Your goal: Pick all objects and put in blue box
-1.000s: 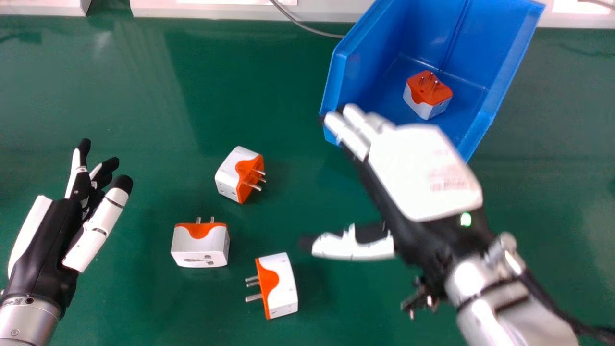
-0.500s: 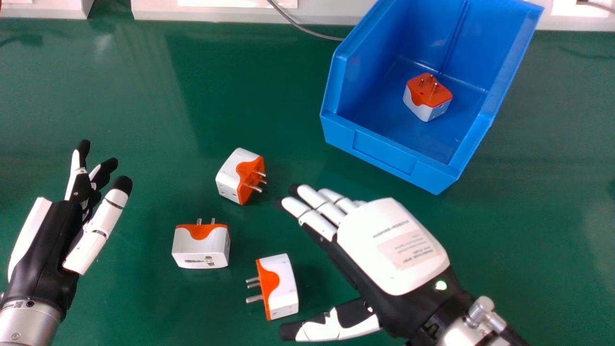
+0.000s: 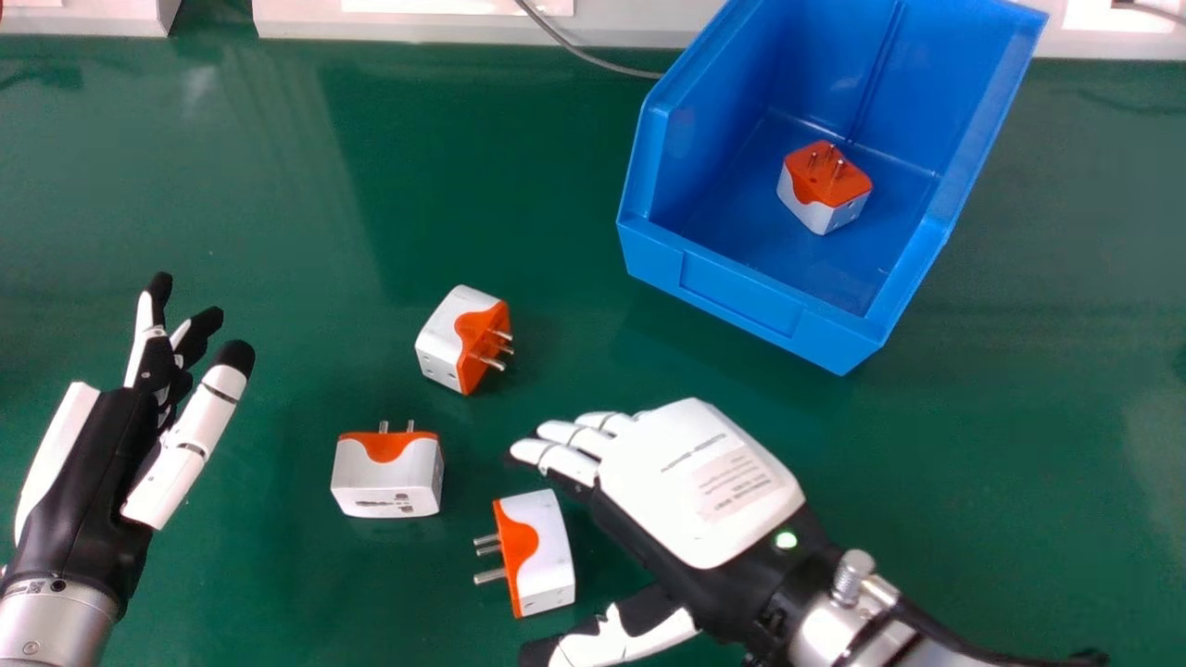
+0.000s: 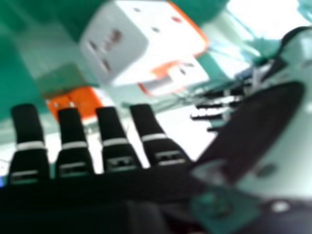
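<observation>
The right hand (image 3: 700,482) has moved nearer a pronged white and orange adapter (image 3: 549,556), fingers (image 3: 561,460) seemingly outstretched, empty.

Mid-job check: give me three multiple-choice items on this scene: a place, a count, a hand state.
1. The blue box stands:
A) far right of the table
B) near left
C) beneath the left hand

2. Plug adapters outside it:
A) two
B) three
C) five

3. Right hand:
A) curled round an adapter
B) fisted
C) open, holding nothing

1 A: head view shows it upper right.
2 B: three lie on green tabletop.
3 C: its fingers extend straight, gripping nothing.
</observation>
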{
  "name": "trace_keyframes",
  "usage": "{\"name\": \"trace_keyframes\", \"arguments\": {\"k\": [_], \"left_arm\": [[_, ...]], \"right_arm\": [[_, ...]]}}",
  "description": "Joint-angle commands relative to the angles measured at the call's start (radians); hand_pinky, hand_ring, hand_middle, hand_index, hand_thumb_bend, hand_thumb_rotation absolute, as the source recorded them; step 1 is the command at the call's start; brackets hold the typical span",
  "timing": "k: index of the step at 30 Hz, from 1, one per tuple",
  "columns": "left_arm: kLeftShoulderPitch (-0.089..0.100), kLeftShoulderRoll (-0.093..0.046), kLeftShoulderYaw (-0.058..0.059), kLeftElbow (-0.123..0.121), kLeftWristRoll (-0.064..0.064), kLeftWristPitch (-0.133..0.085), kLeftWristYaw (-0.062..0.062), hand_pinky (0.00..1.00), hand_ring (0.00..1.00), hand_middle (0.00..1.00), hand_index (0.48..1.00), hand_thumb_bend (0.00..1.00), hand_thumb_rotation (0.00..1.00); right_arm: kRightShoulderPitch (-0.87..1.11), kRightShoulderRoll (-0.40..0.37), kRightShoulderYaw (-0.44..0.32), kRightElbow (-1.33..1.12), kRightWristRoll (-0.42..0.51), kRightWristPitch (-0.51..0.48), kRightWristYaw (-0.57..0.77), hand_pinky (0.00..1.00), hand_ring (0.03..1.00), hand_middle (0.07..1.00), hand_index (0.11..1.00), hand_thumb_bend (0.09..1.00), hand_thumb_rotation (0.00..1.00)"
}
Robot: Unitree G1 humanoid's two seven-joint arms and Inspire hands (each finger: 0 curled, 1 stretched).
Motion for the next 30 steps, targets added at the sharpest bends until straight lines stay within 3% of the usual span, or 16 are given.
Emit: {"name": "trace_keyframes", "arguments": {"k": [1,9,15,24,27,28,30], "left_arm": [[-0.004,0.0,0.002,-0.018,0.001,-0.012,0.007,0.99,0.97,0.96,0.928,0.4,0.84],[-0.005,0.004,0.005,-0.018,-0.008,-0.016,-0.003,0.98,0.97,0.96,0.932,0.41,0.84],[-0.014,0.006,0.004,-0.015,0.0,-0.009,0.0,0.98,0.97,0.96,0.933,0.4,0.84],[-0.023,0.012,0.005,0.004,-0.006,-0.024,-0.011,1.0,0.97,0.96,0.93,0.41,0.82],[-0.024,0.017,0.006,0.003,-0.003,-0.024,-0.014,1.0,0.98,0.96,0.931,0.4,0.83],[-0.024,0.017,0.006,0.003,-0.004,-0.023,-0.014,1.0,0.97,0.96,0.932,0.4,0.84],[-0.026,0.017,0.007,0.003,-0.009,-0.021,-0.018,0.99,0.97,0.96,0.931,0.4,0.83]], "right_arm": [[-0.034,0.017,0.012,0.02,-0.011,-0.006,-0.015,0.67,0.803,0.833,0.815,0.556,0.65],[-0.095,0.033,0.044,0.112,-0.038,-0.004,-0.027,0.67,0.809,0.838,0.812,0.522,0.62],[-0.131,0.039,0.063,0.151,-0.048,0.012,-0.009,0.68,0.812,0.841,0.817,0.503,0.63],[-0.168,0.059,0.08,0.234,-0.048,0.012,-0.094,0.63,0.753,0.785,0.767,0.522,0.52],[-0.177,0.08,0.077,0.287,-0.028,0.007,-0.163,0.53,0.623,0.656,0.657,0.514,0.42],[-0.179,0.087,0.074,0.306,-0.02,0.002,-0.191,0.45,0.512,0.548,0.556,0.498,0.36],[-0.191,0.098,0.073,0.344,-0.007,-0.003,-0.232,0.34,0.376,0.421,0.497,0.499,0.2]]}}
